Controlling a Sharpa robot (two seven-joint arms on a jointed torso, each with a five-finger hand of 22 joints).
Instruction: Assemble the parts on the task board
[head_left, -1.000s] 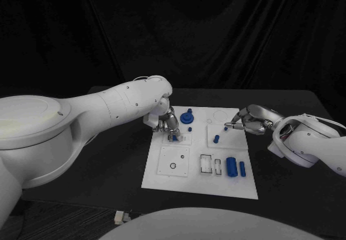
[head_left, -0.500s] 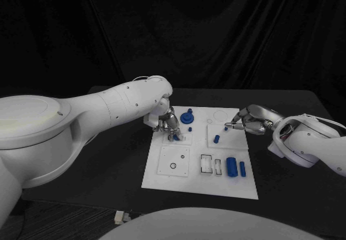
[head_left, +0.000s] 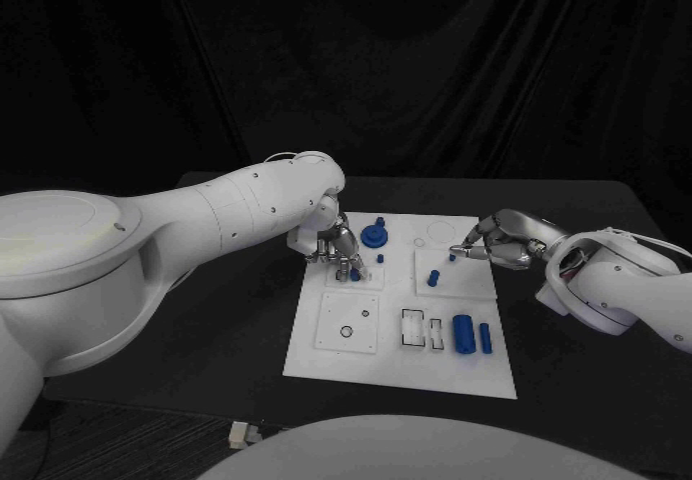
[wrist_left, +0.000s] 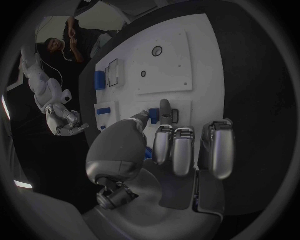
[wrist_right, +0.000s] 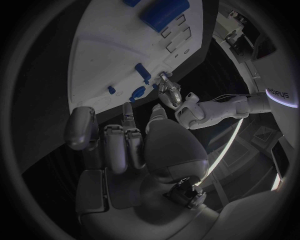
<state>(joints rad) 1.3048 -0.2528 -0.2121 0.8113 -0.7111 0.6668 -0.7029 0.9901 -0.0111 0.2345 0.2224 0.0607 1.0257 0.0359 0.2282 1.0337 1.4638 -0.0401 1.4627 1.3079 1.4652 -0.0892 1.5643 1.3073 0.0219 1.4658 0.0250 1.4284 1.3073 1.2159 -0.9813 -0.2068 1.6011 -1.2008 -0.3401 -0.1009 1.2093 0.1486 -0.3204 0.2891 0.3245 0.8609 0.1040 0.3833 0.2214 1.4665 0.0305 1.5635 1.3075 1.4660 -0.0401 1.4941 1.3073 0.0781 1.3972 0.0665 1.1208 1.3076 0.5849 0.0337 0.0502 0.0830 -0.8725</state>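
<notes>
- The white task board (head_left: 404, 335) lies flat on the black table (head_left: 577, 350), between the robot's 2 arms.
- The left hand (head_left: 335, 247) hangs over the board's far-left corner, fingers pointing down. Its thumb and a finger have parted on either side of a small blue part (head_left: 353, 273) right at the fingertips (wrist_left: 164, 107), at the board's surface; the other fingers are curled beside them. The left wrist view shows the same parted fingers, with the blue piece (wrist_left: 154, 114) between thumb and fingertip.
- Just beyond the left hand, toward the right hand, stands a blue round-based part (head_left: 375, 236) with a peg rising from it, and next to that a tiny blue stud (head_left: 379, 258).
- The right hand (head_left: 495, 243) hovers at the board's far-right edge, its fingers drawn together with the tips narrow. Its fingertips are empty.
- Just below the right hand's fingertips, a short blue peg (head_left: 433, 278) stands upright on the board.
- Nearer the robot than the right hand lies a large blue cylinder (head_left: 463, 333) with a thinner blue rod (head_left: 486, 338) just beside it, both lying flat beside 2 rectangular slots (head_left: 421, 330).
- Nearer the robot than the left hand is a square plate (head_left: 349, 322) with 2 small round holes.
</notes>
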